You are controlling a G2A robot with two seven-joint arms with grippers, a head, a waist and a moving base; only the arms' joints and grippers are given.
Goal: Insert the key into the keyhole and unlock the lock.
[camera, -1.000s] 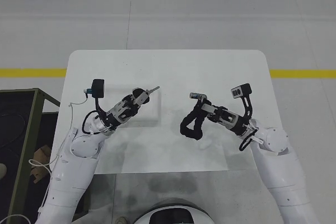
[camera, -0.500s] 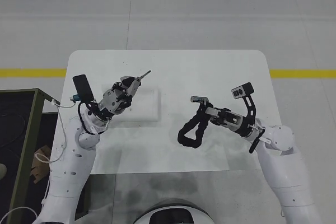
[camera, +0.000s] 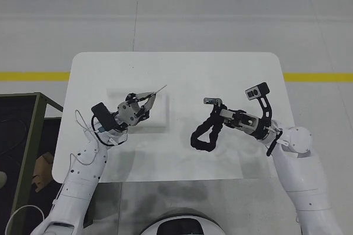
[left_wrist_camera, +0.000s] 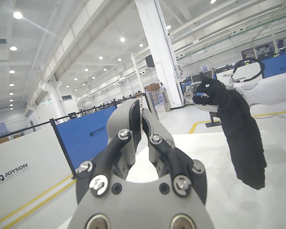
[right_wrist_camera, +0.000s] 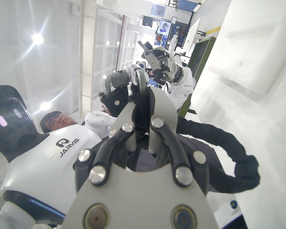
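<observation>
while the key (camera: 157,90) sits pinched tight in the left gripper (camera: 146,99), blade sticking out toward the cable lock (camera: 210,101), the two are still well apart above the white table (camera: 235,70). keyhole (left_wrist_camera: 188,95) faces the key. right gripper (camera: 220,111) is clamped on the lock's black sleeve just behind the metal head. sleeved loop (camera: 203,136) hangs below it. left gripper is over a raised white pad (camera: 159,120).
</observation>
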